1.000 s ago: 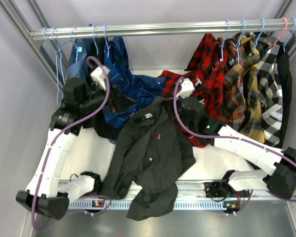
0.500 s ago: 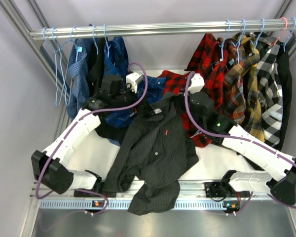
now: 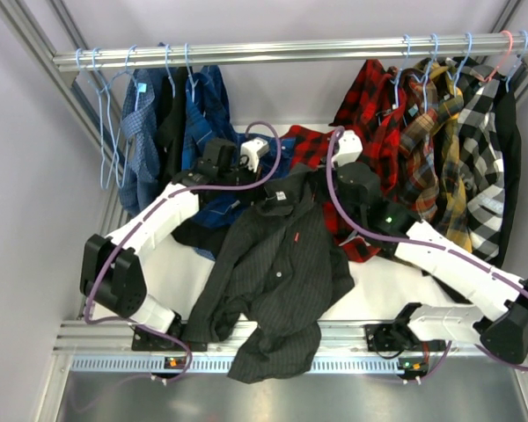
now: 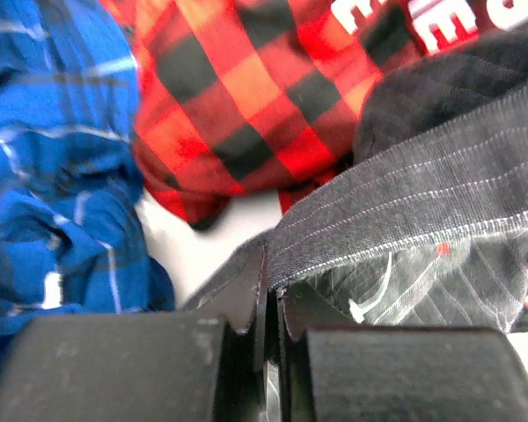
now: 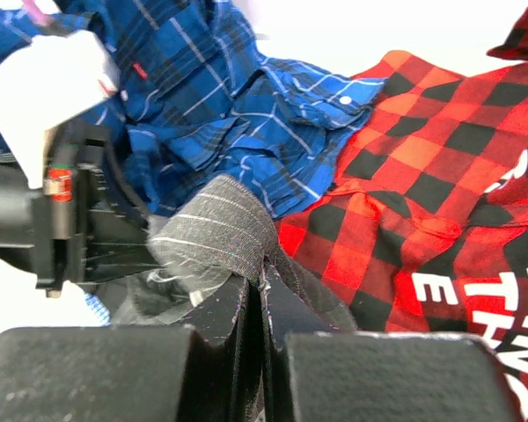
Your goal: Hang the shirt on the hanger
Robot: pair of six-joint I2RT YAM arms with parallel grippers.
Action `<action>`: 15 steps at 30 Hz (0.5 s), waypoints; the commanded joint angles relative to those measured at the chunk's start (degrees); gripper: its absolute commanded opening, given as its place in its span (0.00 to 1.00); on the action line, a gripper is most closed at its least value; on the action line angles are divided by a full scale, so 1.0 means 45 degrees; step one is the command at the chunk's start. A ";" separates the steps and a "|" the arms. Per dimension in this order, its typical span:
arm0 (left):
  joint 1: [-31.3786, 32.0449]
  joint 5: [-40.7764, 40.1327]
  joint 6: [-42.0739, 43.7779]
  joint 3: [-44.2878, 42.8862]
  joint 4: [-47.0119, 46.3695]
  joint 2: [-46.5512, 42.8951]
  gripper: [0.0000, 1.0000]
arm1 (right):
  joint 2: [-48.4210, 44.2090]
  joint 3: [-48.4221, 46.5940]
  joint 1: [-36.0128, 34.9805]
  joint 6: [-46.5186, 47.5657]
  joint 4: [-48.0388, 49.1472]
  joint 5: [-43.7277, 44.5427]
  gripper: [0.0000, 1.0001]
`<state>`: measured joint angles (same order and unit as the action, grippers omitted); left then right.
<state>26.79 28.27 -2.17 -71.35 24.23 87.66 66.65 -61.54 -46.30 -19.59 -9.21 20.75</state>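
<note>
The shirt (image 3: 282, 272), dark charcoal with faint pinstripes, lies spread on the table with its hem over the front edge. My left gripper (image 3: 266, 183) is shut on the left side of its collar; in the left wrist view the jaws (image 4: 271, 274) pinch the pinstriped collar edge (image 4: 422, 207). My right gripper (image 3: 322, 180) is shut on the collar's right side, and the folded collar (image 5: 216, 230) bulges above its jaws (image 5: 262, 286). A thin light-blue wire hanger (image 3: 102, 132) hangs empty at the left end of the rail, far from both grippers.
A red-and-black plaid shirt (image 3: 310, 145) and a blue checked shirt (image 3: 216, 176) lie bunched behind the collar. Several shirts hang at the rail's right end (image 3: 440, 123) and some at its left (image 3: 172, 105). A metal rail (image 3: 282, 352) runs along the table's front edge.
My left arm swung right from the blue shirt to the dark shirt's collar and closed on it. My right gripper stayed shut and drew the collar slightly back.
</note>
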 commanded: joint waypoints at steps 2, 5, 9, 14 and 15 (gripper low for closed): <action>0.0005 -0.2560 -0.0706 -0.0394 -0.2859 -0.1079 0.00 | 0.0869 -0.1555 0.0796 -0.0330 -0.0139 0.0290 0.00; -0.0228 -0.5987 -0.1196 -0.1034 -0.4150 -0.1549 0.00 | 0.1963 -0.3390 0.1947 -0.1013 -0.0705 -0.0233 0.00; -0.0523 -0.5677 -0.0360 -0.4567 -0.3139 -0.1043 0.00 | 0.2531 -0.5189 0.3199 -0.0960 -0.0668 -0.0863 0.00; -0.0503 -0.5990 0.0365 -0.7014 -0.3216 -0.0651 0.00 | 0.2376 -0.6345 0.3200 -0.0158 0.0385 -0.0197 0.00; -0.0522 -0.5932 0.0598 -0.7073 -0.3351 -0.0690 0.00 | 0.2260 -0.6190 0.3181 -0.0215 0.0735 -0.0217 0.00</action>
<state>26.35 8.03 -2.87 -100.05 13.58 85.34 79.75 -87.55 -33.78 -22.39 -9.87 14.39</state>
